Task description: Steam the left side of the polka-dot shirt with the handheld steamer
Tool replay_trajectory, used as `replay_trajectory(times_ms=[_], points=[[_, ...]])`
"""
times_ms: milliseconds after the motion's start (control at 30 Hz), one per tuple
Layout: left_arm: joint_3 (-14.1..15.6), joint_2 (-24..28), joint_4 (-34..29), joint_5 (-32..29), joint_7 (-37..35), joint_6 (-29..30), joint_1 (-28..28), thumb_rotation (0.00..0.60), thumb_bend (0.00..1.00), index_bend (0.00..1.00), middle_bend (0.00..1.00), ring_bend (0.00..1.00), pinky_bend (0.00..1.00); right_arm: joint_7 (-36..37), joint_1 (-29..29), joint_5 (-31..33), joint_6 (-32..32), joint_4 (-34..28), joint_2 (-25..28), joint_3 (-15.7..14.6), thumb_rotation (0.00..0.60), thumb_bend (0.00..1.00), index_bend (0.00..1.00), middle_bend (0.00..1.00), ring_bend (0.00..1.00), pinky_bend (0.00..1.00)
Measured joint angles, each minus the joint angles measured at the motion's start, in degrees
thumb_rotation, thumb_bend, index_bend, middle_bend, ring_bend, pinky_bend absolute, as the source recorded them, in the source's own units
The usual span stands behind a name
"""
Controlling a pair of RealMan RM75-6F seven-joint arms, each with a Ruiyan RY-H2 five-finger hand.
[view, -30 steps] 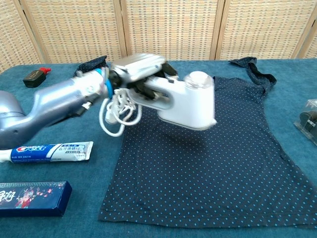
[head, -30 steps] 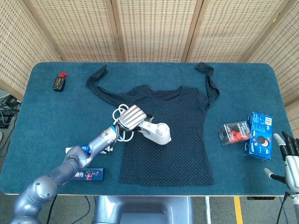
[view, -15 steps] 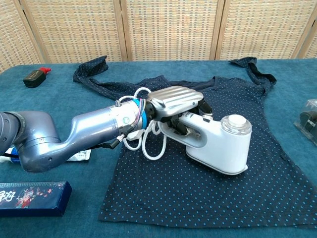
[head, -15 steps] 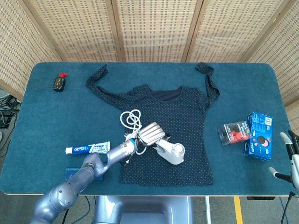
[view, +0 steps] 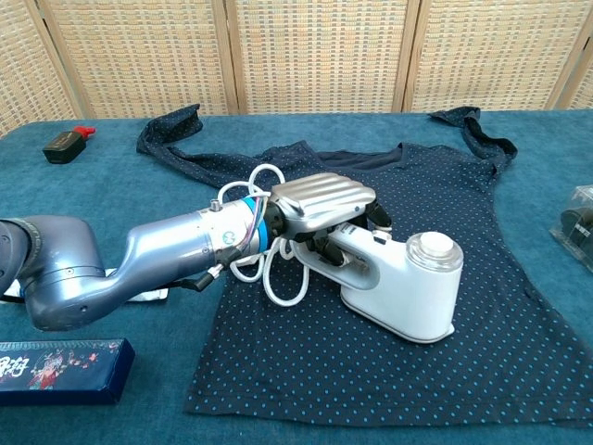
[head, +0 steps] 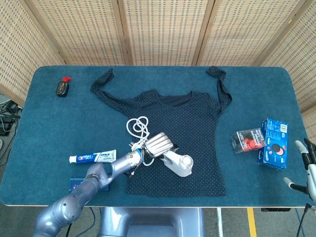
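A dark polka-dot shirt (head: 195, 123) (view: 445, 213) lies flat mid-table, sleeves spread toward the far edge. My left hand (head: 158, 143) (view: 322, 199) grips the handle of the white handheld steamer (head: 178, 163) (view: 408, 287), which rests on the lower middle part of the shirt. Its white cord (head: 138, 126) (view: 269, 269) is looped by the wrist. My right hand (head: 307, 163) hovers at the table's front right edge, fingers apart and holding nothing; the chest view does not show it.
A toothpaste tube (head: 92, 157) and a dark flat box (view: 60, 368) lie front left. A small black object with a red cap (head: 62, 87) sits far left. A blue box (head: 274, 143) and a red-and-black package (head: 248, 139) are on the right.
My left hand carried the steamer from the upper left of the shirt down toward its hem and set it on the fabric. In the last half second it shifted slightly left.
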Motion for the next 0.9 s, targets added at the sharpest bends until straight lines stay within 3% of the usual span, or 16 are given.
replay_trajectory(times_ms=[400, 900], points=[[1.94, 4.20, 0.75, 0.61, 0.58, 0.47, 2.46, 0.600, 0.67, 1.00, 0.85, 0.77, 0.86, -0.22, -0.03, -0.29, 0.09, -0.05, -0.03, -0.10, 0.600, 0.00, 0.10, 0.00, 0.00, 0.00], [1.83, 6.18, 2.48, -1.04, 0.66, -0.81, 4.82, 0.600, 0.67, 1.00, 0.85, 0.77, 0.86, -1.28, 0.01, -0.71, 0.21, -0.45, -0.43, -0.31, 0.600, 0.00, 0.10, 0.00, 0.00, 0.00]])
